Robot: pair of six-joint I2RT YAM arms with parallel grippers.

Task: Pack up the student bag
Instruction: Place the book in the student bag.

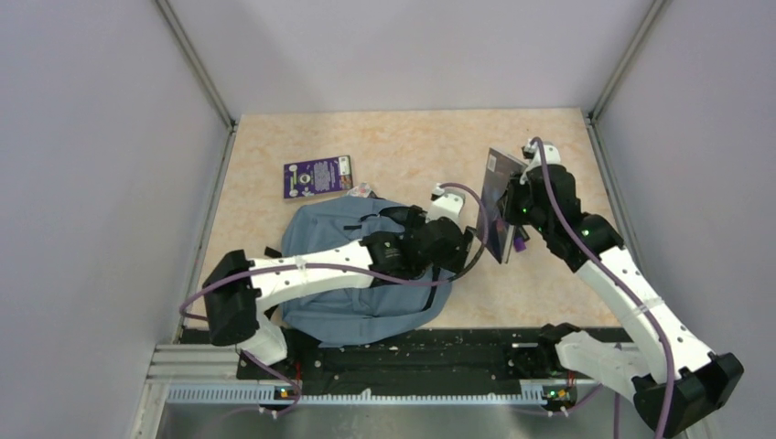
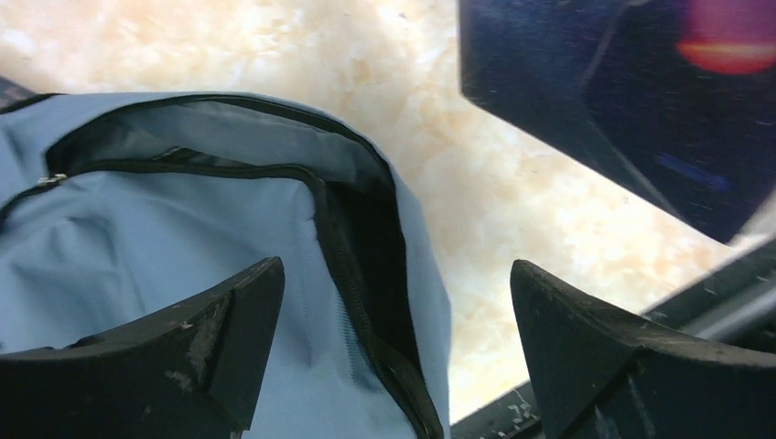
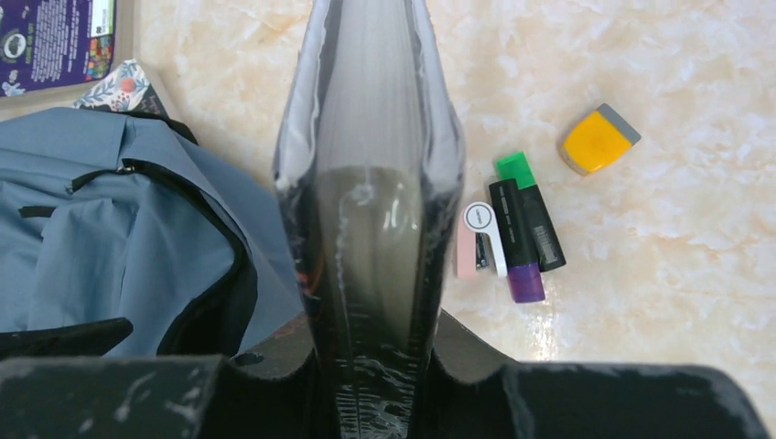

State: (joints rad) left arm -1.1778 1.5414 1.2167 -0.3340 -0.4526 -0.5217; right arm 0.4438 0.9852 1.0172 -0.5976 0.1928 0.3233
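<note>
Student bag (image 1: 320, 233) lies flat on the table's near-left side, main zip undone, mouth gaping toward the middle. My left gripper (image 2: 395, 274) hangs over that zip edge, fingers spread wide, nothing between them. Probably placed to catch the rim and keep the mouth open.

My right gripper (image 3: 371, 366) is clamped on a dark book (image 3: 366, 137), held upright and edge-on just right of the bag. I judge that it will slide in narrow side first.

Beyond the book: two highlighters (image 3: 526, 229), a small stapler (image 3: 480, 242), a yellow eraser (image 3: 599, 139). A purple booklet (image 1: 317, 176) lies behind the bag.

Unclear: the bag's interior is dark, my left arm covers its middle from above, and the book's cover is unreadable.
</note>
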